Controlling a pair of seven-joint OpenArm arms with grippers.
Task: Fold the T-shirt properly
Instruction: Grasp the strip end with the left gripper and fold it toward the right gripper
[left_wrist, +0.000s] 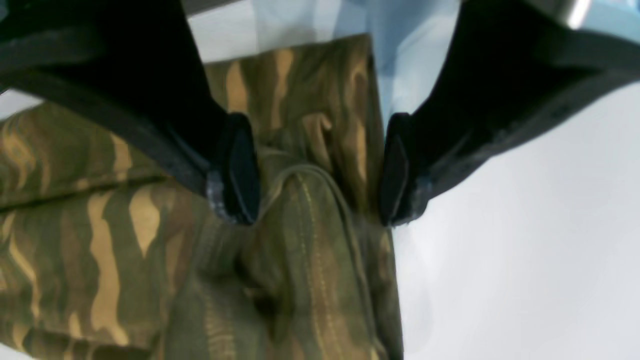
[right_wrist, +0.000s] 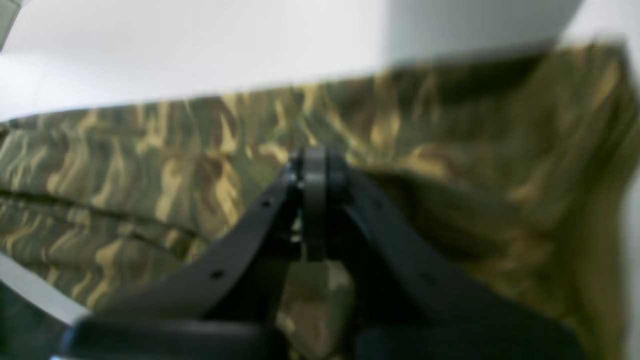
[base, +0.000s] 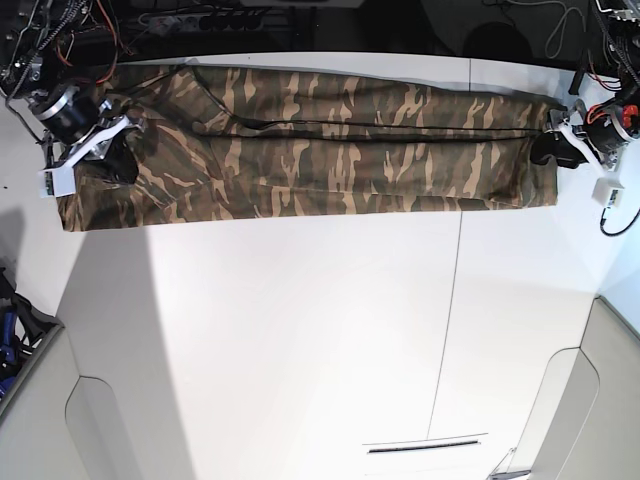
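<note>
Shirt: the camouflage T-shirt in brown, tan and olive streaks (base: 310, 150) lies as a long narrow band across the far part of the white surface (base: 300, 330), running left to right in the base view.
Left gripper (left_wrist: 320, 170): sits at the band's right end in the base view (base: 556, 143); its black fingers (left_wrist: 240, 170) are spread, with a bunched seam of cloth between them, not pinched.
Right gripper (right_wrist: 315, 170): at the band's left end (base: 105, 150), fingers pressed together over the cloth; pretty blurry, so can't tell if any fabric is caught.
Surface: bare white on the near side.
</note>
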